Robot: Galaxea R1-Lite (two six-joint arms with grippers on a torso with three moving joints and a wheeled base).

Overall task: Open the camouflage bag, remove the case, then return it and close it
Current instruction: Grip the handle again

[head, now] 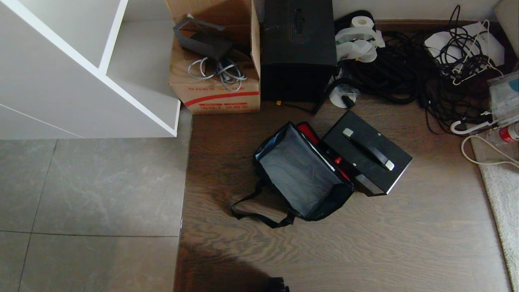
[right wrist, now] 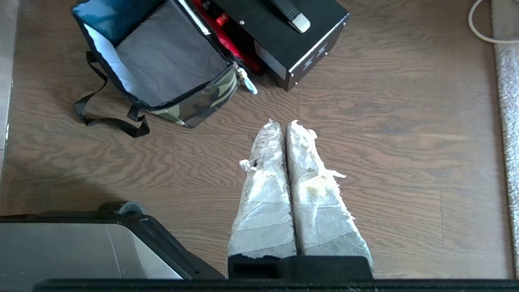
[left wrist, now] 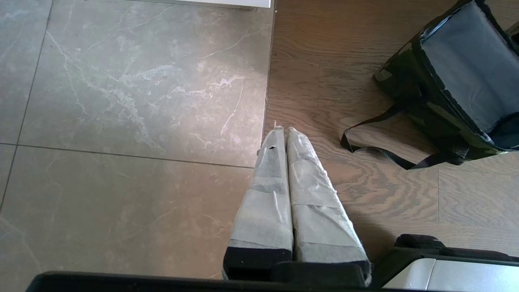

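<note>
At the far left of the head view a white shelf unit [head: 87, 69] stands over grey floor tiles [head: 89, 190], and beside it a cardboard box [head: 217, 87] holds a dark tray and a coil of pale cable [head: 219, 71]. Right of that box stands a taller black box [head: 298, 48], then a roll of tissue [head: 361, 22] and a tangle of black cables [head: 409, 69] along the wall. On the wooden floor [head: 365, 243] in the middle, the camouflage bag [head: 302, 172] lies open with its grey inner panel facing up and a black strap [head: 259, 211] trailing towards the robot; from this view its outside reads only as dark fabric. Touching the bag on its right side lies the case [head: 367, 152], flat, handle up, outside the bag, with a strip of red lining [head: 310, 134] showing between them. A pale rug edge [head: 500, 190] runs down the far right. Neither arm appears in the head view. The left wrist view shows the left gripper [left wrist: 282, 129] over the seam between tile and wood, its taped fingers [left wrist: 265, 190] pressed together and holding nothing, well apart from the bag. The right wrist view shows the right gripper [right wrist: 284, 122] over bare wood near the bag and case, its frayed taped fingers [right wrist: 318, 190] likewise pressed together and empty. This view reveals the bag's green camouflage side and its white zipper pull [right wrist: 248, 86] hanging at the corner nearest the case
</note>
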